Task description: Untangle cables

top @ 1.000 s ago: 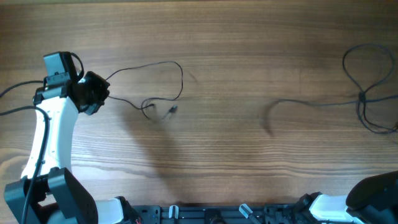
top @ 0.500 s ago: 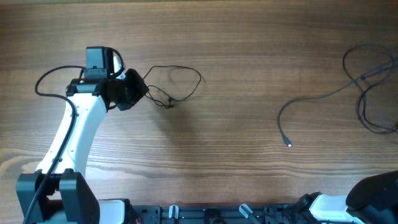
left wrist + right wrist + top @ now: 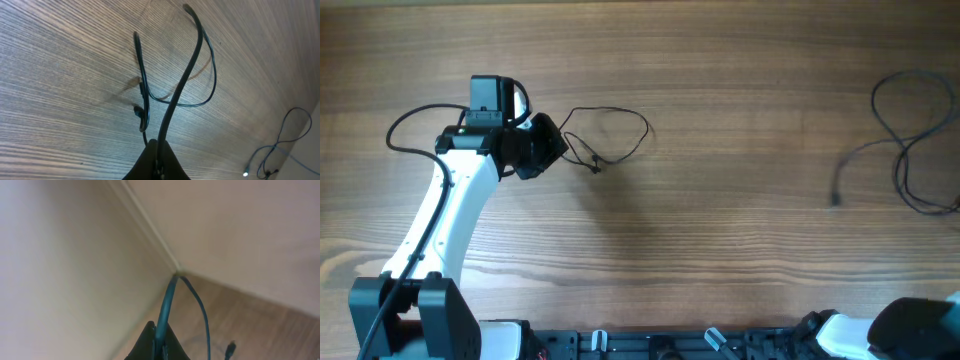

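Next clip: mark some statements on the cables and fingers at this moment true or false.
1. The left fingers are shut on the left cable. True.
2. The left cable and the right cable cross each other. False: they lie well apart, one on the left, the other at the right edge of the table.
3. The right fingers are shut on the right cable. True, as the right wrist view shows.
4. The right arm reaches over the middle of the table. False: only a bit of it shows in the bottom right corner overhead.
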